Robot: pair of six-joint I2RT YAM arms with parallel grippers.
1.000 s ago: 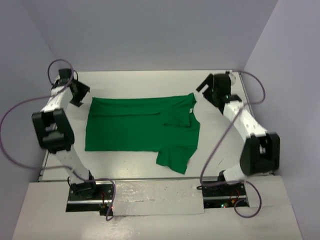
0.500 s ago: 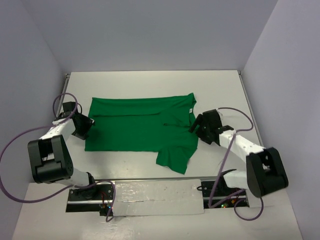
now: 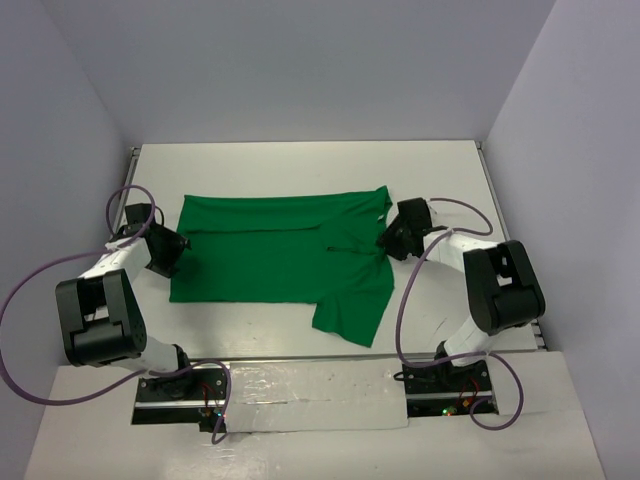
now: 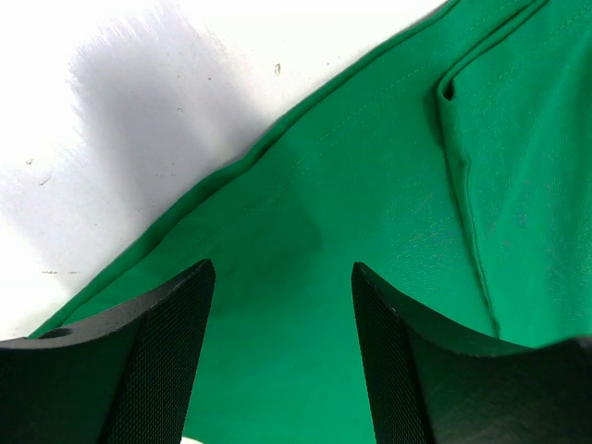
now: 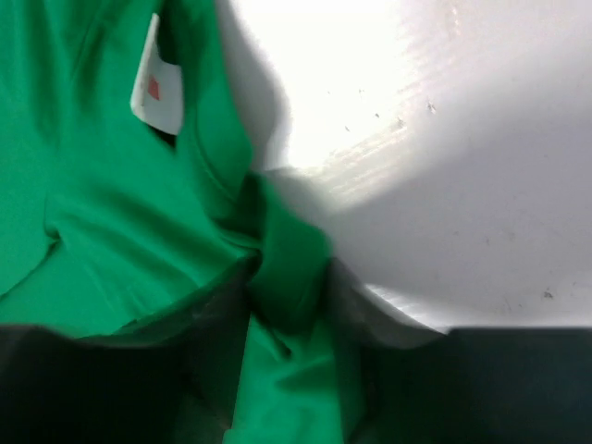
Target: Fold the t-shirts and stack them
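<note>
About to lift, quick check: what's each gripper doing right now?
Left gripper: open over the shirt edge, holding nothing.
Right gripper: closing on a bunched fold of the shirt near the collar.

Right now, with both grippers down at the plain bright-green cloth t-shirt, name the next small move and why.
Probably finish closing the right gripper on the plain bright-green cloth t-shirt: the left gripper's fingers stand open over the cloth, pinching nothing, while the right gripper at the collar end has a ridge of cloth bunched between its blurred fingers.
</note>
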